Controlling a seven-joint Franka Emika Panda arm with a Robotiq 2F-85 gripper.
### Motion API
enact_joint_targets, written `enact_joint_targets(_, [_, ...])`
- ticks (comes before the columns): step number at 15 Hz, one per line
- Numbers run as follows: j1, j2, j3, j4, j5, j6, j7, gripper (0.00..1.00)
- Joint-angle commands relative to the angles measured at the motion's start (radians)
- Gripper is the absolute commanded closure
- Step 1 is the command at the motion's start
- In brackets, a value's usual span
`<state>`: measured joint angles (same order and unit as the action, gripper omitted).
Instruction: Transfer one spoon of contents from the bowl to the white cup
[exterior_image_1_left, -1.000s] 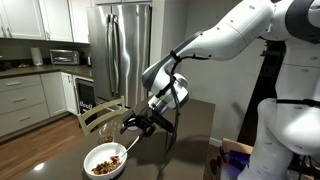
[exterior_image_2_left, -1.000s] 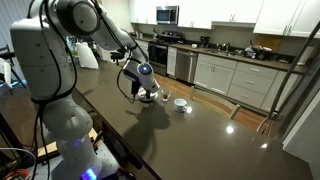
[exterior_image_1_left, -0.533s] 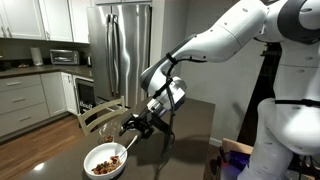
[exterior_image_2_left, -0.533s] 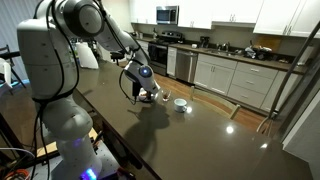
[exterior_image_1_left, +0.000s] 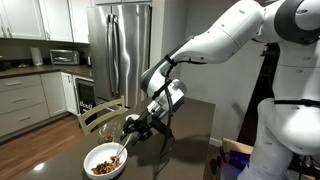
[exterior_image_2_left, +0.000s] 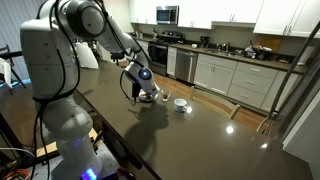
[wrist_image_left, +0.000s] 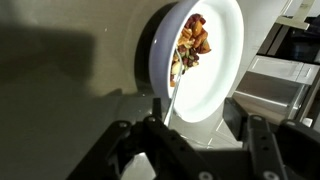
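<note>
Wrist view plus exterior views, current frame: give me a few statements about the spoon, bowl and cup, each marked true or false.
1. The gripper holds the spoon by its handle. True.
2. The bowl is empty. False: it holds the contents, brown and reddish pieces.
3. The spoon's far end reaches the contents. True.
4. The white cup stands inside the bowl. False: it stands on the table, apart from the bowl.
</note>
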<state>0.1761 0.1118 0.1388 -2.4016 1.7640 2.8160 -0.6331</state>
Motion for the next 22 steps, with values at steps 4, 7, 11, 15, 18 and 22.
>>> enact_joint_targets(4, [-0.002, 0.009, -0.002, 0.003, 0.050, -0.011, -0.057, 0.33])
enact_joint_targets(7, [0.002, 0.038, 0.002, -0.016, -0.051, 0.002, 0.054, 0.20])
enact_joint_targets(11, [-0.001, 0.044, 0.000, -0.008, -0.036, -0.009, 0.015, 0.00])
enact_joint_targets(15, [0.000, 0.047, 0.001, -0.001, -0.046, -0.003, 0.026, 0.00])
enact_joint_targets(18, [-0.003, 0.056, -0.003, 0.003, -0.052, -0.003, 0.016, 0.00])
enact_joint_targets(22, [-0.014, 0.077, -0.024, 0.019, -0.106, -0.014, -0.017, 0.00])
